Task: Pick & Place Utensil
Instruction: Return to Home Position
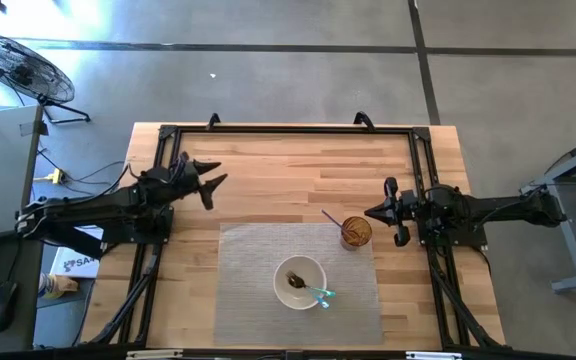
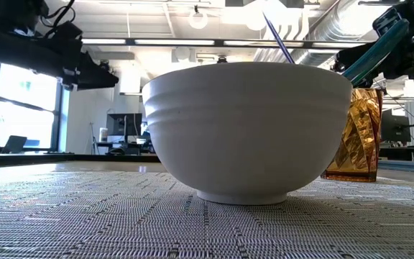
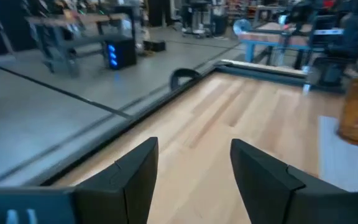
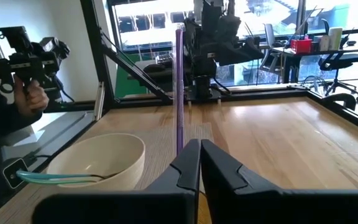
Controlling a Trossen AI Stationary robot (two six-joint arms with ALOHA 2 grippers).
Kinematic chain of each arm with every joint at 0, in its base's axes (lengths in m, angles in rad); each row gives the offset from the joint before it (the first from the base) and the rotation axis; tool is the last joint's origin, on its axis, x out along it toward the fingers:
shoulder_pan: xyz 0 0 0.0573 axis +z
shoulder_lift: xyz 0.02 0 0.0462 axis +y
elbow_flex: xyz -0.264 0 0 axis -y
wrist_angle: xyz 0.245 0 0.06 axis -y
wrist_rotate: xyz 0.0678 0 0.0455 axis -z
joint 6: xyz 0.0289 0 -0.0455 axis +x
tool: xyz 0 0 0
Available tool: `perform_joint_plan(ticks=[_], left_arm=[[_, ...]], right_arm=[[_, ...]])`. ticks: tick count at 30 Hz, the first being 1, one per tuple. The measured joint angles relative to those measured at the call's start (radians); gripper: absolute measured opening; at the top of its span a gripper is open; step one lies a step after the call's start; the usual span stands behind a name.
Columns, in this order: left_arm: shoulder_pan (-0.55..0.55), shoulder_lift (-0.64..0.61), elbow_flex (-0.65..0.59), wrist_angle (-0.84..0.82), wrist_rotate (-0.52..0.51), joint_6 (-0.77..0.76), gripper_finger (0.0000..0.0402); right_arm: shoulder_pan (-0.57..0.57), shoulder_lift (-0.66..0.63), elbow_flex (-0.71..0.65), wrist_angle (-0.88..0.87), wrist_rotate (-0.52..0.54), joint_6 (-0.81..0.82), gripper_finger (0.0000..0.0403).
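The right tool [image 4: 199, 146] is held with its fingers pressed together and nothing between them, just beside the amber cup [image 1: 356, 233]. That cup stands near the white bowl [image 1: 300, 282], behind it on the right arm's side. The left tool [image 3: 193, 146] is held with fingers spread and empty, well apart from the bowl over bare table [image 1: 268, 170]. The bowl is set on a grey mat [image 1: 248, 300]. In it the blue fork [image 1: 320, 293] is laid with its handle across the rim; what the dark shape in the bowl is cannot be made out. A purple utensil [image 4: 179, 93] is stood upright in the cup, its lower end hidden. From table height the bowl's contents are hidden by its wall. Beyond the bowl a person's hand [image 4: 35, 96] is seen, the body cut off.
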State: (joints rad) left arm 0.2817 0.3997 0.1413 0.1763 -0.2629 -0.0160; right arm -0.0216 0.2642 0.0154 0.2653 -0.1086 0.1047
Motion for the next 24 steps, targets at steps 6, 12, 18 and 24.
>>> perform_joint_plan(ticks=[6,12,18,24], left_arm=[[0.0,-0.12,0.001,-0.127,0.011,-0.039,0.0197],[0.0,-0.354,-0.002,-0.302,-0.005,-0.067,0.0197],[0.0,-0.379,-0.116,-0.163,0.148,-0.046,0.0197],[0.0,-0.379,-0.122,-0.12,0.43,0.028,0.0197]], right_arm=[[0.0,0.0,0.0,0.0,0.0,0.0,0.0007],[0.0,0.0,0.0,0.0,0.0,0.0,0.0003],[0.0,0.004,0.001,0.0,0.0,0.0,0.0005],[0.0,0.011,0.001,-0.004,-0.002,0.0,0.0001]])
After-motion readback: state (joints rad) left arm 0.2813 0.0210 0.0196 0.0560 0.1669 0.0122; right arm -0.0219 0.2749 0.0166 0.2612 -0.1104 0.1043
